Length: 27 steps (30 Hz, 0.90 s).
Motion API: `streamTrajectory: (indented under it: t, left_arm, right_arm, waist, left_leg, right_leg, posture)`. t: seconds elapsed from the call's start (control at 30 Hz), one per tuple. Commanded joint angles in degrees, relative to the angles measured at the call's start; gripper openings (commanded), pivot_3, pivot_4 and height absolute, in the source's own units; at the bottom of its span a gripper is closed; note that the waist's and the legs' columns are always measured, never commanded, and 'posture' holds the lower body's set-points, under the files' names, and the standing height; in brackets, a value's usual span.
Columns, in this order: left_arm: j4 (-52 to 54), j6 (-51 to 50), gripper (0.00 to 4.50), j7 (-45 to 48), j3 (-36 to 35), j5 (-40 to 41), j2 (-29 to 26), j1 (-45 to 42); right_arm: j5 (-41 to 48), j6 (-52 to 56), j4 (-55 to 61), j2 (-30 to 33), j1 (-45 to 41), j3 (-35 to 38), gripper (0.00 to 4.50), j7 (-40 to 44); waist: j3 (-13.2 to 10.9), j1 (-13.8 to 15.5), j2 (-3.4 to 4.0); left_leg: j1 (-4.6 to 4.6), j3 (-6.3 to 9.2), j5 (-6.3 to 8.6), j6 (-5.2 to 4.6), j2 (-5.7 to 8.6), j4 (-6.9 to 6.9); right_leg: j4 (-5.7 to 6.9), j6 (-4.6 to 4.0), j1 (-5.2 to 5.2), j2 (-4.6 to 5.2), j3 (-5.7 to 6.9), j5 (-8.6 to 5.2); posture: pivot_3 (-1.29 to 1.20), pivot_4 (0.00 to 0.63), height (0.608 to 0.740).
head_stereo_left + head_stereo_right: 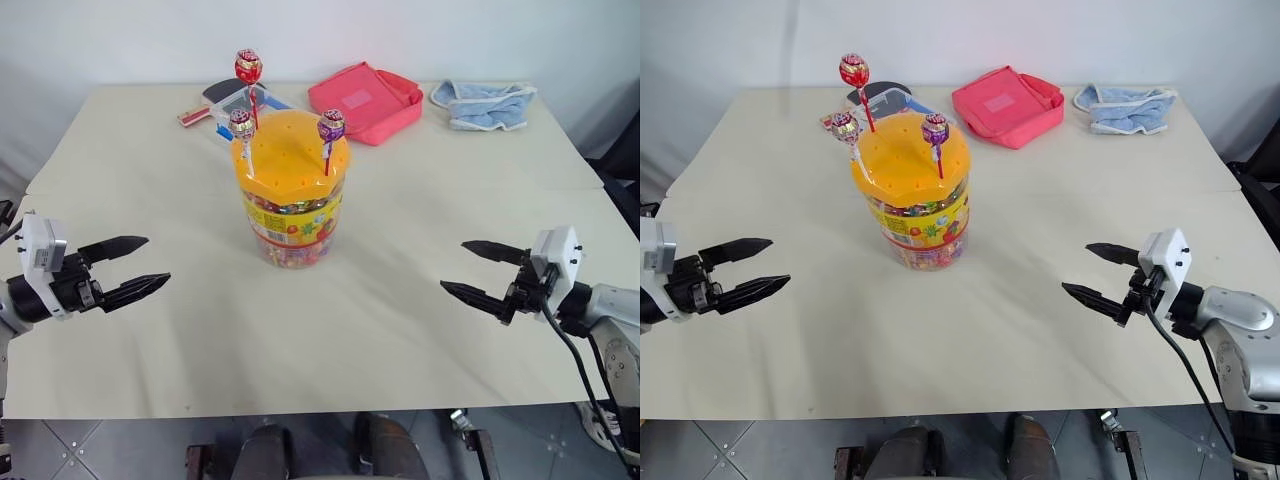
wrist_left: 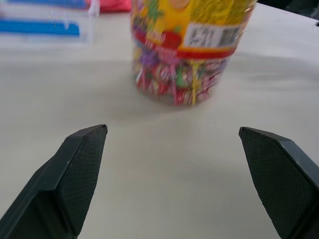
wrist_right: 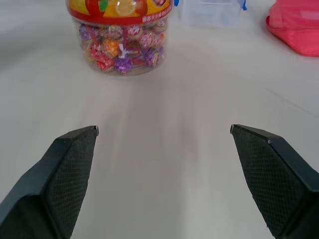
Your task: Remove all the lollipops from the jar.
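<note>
Cream tabletop [image 1: 400, 330] — jar [image 1: 292, 190] centred, three lollipops [image 1: 248, 68] planted in its lid; left gripper [image 1: 135, 267] and right gripper [image 1: 472, 270] flank it, released, ready.

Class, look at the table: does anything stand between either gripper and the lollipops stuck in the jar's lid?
Nothing visible does. Bare table lies between the left gripper, the right gripper and the jar. The lollipops stand clear above its lid.

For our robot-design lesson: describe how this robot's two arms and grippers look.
Each gripper, left and right, has two black pointed fingers with textured inner faces and a white boxy module at the wrist. A black cable trails along the grey right arm.
</note>
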<state>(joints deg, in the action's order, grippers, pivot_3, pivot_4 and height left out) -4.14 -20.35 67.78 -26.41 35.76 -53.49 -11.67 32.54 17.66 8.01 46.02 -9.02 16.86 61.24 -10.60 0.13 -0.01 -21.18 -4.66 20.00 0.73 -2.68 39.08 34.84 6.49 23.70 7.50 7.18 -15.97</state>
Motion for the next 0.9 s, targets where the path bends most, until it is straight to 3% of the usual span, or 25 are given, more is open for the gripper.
streamTrajectory:
  t: [0.03, 0.33, 0.67, 0.8, 0.9]
  left_arm:
    - [3.9, -1.7, 4.50, -0.2, 0.6, 2.0, -2.9, -6.2]
    - [1.6, -3.1, 4.50, -1.5, 12.5, 0.0, 3.1, -27.6]
    - [-8.5, 0.8, 4.50, 3.5, 20.0, -2.7, 12.2, -40.2]
    - [-10.7, 1.2, 3.63, 5.5, 19.9, -2.2, 14.2, -42.7]
    - [-11.3, 0.0, 2.69, 6.9, 20.6, -2.6, 13.9, -43.7]
  right_arm:
    - [3.9, 2.1, 4.2, 2.8, -1.6, 3.5, 4.46, 1.3]
    - [12.4, 8.1, 10.0, 4.8, -4.9, 6.6, 4.46, 0.8]
    - [13.5, 7.8, 13.5, 2.8, -2.1, 8.9, 4.46, -2.6]
    - [14.5, 8.2, 15.8, 2.5, 0.3, 10.7, 4.50, -3.5]
    - [16.2, 8.8, 17.9, 2.6, 2.1, 12.6, 4.50, -4.3]
  waist:
    - [0.0, 0.1, 0.00]
    - [0.0, 1.0, -0.02]
    - [0.0, 1.6, -0.08]
    - [0.0, 1.4, -0.09]
    - [0.0, 1.1, -0.09]
  left_leg:
    - [-0.01, 0.00, 0.00, 0.00, 0.00, 0.01]
    - [0.07, -0.16, 0.00, -0.01, 0.03, 0.07]
    - [-0.02, -0.26, 0.00, -0.03, 0.04, 0.20]
    - [-0.02, -0.30, 0.01, -0.06, 0.04, 0.25]
    - [0.01, -0.31, 0.01, -0.06, 0.03, 0.25]
  right_leg:
    - [0.01, 0.00, 0.01, 0.00, 0.00, 0.00]
    - [0.09, 0.00, 0.02, -0.05, -0.19, 0.00]
    - [0.09, 0.08, 0.06, -0.08, -0.27, 0.04]
    - [0.09, 0.11, 0.06, -0.08, -0.33, 0.06]
    - [0.11, 0.11, 0.07, -0.11, -0.35, 0.06]
  posture:
    - [0.00, 0.150, 0.740]
    - [0.00, 0.150, 0.740]
    - [0.00, 0.150, 0.740]
    - [0.00, 0.150, 0.740]
    - [0.00, 0.150, 0.740]
